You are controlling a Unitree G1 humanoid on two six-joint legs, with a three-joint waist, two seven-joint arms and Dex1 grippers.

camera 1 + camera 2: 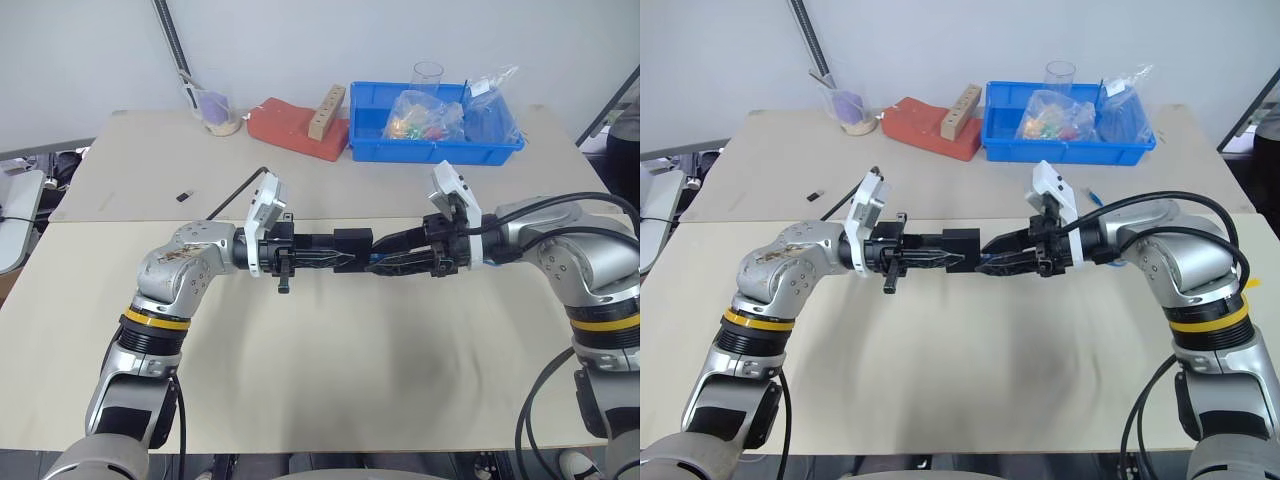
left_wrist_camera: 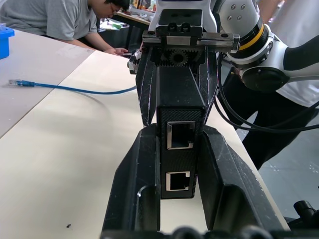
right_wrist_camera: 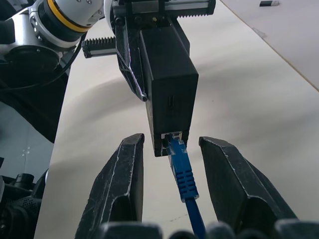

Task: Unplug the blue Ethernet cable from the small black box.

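My left gripper (image 1: 340, 256) is shut on the small black box (image 1: 352, 241) and holds it level above the table's middle. In the left wrist view the small black box (image 2: 179, 99) sits between the fingers (image 2: 134, 189), with two empty ports facing the camera. The blue Ethernet cable's plug (image 3: 179, 159) is seated in a port on the box's (image 3: 169, 64) opposite face. My right gripper (image 3: 172, 142) is open, its fingers (image 3: 124, 179) standing either side of the plug with a gap on each side. The cable (image 2: 75, 89) trails away across the table.
A blue bin (image 1: 430, 152) with bags and a clear cup stands at the back right. A red block (image 1: 285, 130), a wooden strip (image 1: 325, 112) and a beaker (image 1: 215, 110) sit at the back. A tiny black piece (image 1: 185, 195) lies left. A person (image 2: 55, 20) sits beyond the table.
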